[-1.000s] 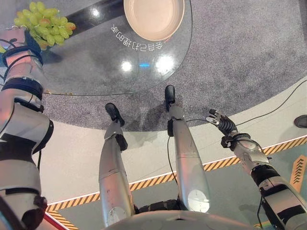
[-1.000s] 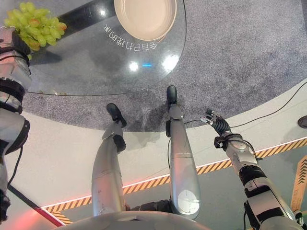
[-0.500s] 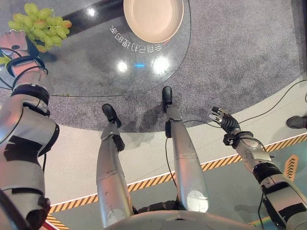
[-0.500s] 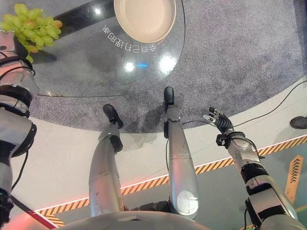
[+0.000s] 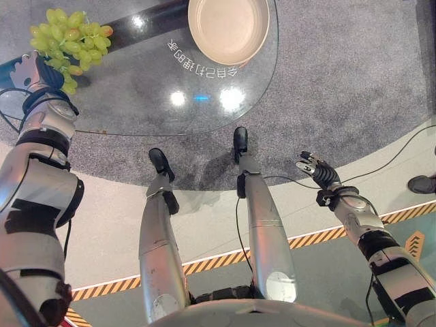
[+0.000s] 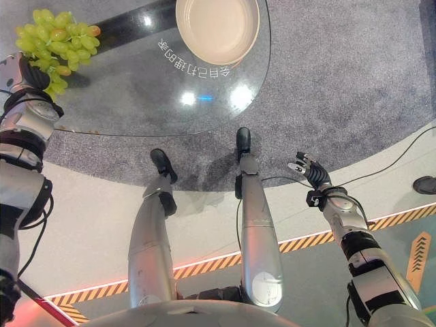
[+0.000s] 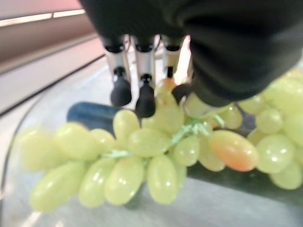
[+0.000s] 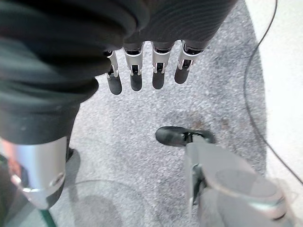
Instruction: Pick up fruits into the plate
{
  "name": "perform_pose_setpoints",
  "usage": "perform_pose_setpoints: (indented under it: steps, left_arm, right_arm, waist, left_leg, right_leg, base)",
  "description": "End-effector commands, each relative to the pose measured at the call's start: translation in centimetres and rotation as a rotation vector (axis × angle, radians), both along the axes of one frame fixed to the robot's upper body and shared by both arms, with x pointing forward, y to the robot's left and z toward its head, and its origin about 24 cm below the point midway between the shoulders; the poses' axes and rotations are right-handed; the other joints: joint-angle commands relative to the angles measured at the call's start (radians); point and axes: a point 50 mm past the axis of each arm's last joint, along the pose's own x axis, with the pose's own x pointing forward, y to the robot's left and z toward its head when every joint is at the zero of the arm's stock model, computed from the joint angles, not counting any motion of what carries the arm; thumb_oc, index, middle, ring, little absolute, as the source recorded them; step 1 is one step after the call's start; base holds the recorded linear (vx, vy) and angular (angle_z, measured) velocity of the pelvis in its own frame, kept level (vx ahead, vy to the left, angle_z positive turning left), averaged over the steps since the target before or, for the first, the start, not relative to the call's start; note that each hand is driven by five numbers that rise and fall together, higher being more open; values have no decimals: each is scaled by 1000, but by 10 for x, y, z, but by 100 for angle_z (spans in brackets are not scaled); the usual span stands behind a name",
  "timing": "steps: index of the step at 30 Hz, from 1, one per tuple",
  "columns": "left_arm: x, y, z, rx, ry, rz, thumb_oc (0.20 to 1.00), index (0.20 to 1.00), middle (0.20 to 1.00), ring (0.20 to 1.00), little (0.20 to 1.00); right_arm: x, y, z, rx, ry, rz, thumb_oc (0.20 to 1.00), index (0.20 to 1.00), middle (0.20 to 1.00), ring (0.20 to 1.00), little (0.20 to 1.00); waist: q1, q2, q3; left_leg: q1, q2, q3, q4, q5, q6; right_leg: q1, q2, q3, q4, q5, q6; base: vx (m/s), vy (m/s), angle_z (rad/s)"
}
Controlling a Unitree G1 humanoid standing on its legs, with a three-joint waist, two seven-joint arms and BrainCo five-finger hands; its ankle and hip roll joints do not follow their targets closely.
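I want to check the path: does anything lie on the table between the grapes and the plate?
Nothing visible does. The left hand is at the grapes, and only bare glass table lies between them and the plate.

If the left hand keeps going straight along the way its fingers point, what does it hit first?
The grape bunch. The left hand has its fingertips right at the top of the bunch on the glass table, apparently touching already, though exact contact is hard to judge.
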Motion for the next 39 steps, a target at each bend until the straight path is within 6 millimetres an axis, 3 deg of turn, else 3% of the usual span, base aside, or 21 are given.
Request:
perform_pose_setpoints:
  steps: [1, 4, 5, 6, 7, 18, 29, 34, 39]
  left_arm:
    - [1, -8, -31, -84, 59, -92, 200, 200, 200, 200, 200]
    - [4, -17, -38, -94, 52, -131, 200, 200, 200, 200, 200]
    - [5, -20, -40, -99, 54, -146, 332, 332, 332, 332, 332]
    - [5, -24, -42, -105, 51, -161, 774, 774, 774, 774, 774]
    - [6, -30, -46, -108, 59, -183, 1000, 1000, 1000, 1000, 1000]
    - [5, -33, -55, -94, 112, -138, 1000, 1000, 1000, 1000, 1000]
    - [-9, -4, -62, -41, 163, 79, 1000, 1000, 1000, 1000, 1000]
    - [-21, 16, -54, -75, 33, 213, 1000, 1000, 1000, 1000, 1000]
    - [-21, 16, -43, -199, -160, 174, 1000, 1000, 1000, 1000, 1000]
  right_arm:
    - [-11, 9, -9, -2, 3, 23, 1000, 1000, 1000, 1000, 1000]
    - [-15, 10, -12, -3, 4, 22, 1000, 1000, 1000, 1000, 1000]
    - [-17, 10, -13, -3, 5, 21, 1000, 1000, 1000, 1000, 1000]
    - [-19, 10, -14, -2, 5, 21, 1000, 1000, 1000, 1000, 1000]
    - [-23, 10, -16, -1, 7, 16, 1000, 1000, 1000, 1000, 1000]
    - [-34, 12, -25, 10, 22, 4, 1000, 1000, 1000, 1000, 1000]
    - [-37, 12, -30, 27, 42, -6, 1000, 1000, 1000, 1000, 1000]
    - [-36, 13, -32, 33, 48, -12, 1000, 1000, 1000, 1000, 1000]
    - [-42, 19, -38, 50, 57, -16, 1000, 1000, 1000, 1000, 1000]
  waist:
    - [-4, -14, 16]
    - [-1, -9, 16]
    - [1, -8, 16]
    - [2, -7, 16]
    - [4, -6, 16]
    - [7, -3, 16]
    - [3, -6, 16]
    - [6, -18, 16]
    - [14, -18, 16]
  left_leg:
    - [21, -122, -4, -64, -21, 24]
    - [30, -125, -3, -67, -20, 26]
    - [35, -126, -2, -70, -20, 26]
    - [42, -127, 0, -74, -20, 26]
    - [54, -130, 3, -80, -20, 27]
    - [87, -134, 11, -79, -24, 32]
    - [97, -133, 16, -78, -23, 32]
    - [83, -132, 6, -66, -22, 32]
    - [94, -138, -3, -75, -25, 33]
  right_leg:
    - [48, 118, -35, 19, -111, -36]
    - [55, 118, -36, 17, -114, -35]
    - [60, 118, -37, 15, -114, -34]
    - [67, 117, -40, 11, -114, -33]
    - [79, 115, -46, 4, -112, -31]
    - [115, 100, -62, -6, -107, -26]
    - [122, 101, -61, -8, -104, -29]
    - [109, 107, -54, 4, -108, -36]
    - [116, 111, -53, 1, -112, -37]
  base:
    - [0, 0, 0]
    - [0, 0, 0]
    - [0, 0, 0]
    - [-7, -24, 4]
    - [-6, -21, 4]
    - [2, -17, 2]
    - [1, -3, 0]
    - [0, 0, 0]
    - [4, -34, 0]
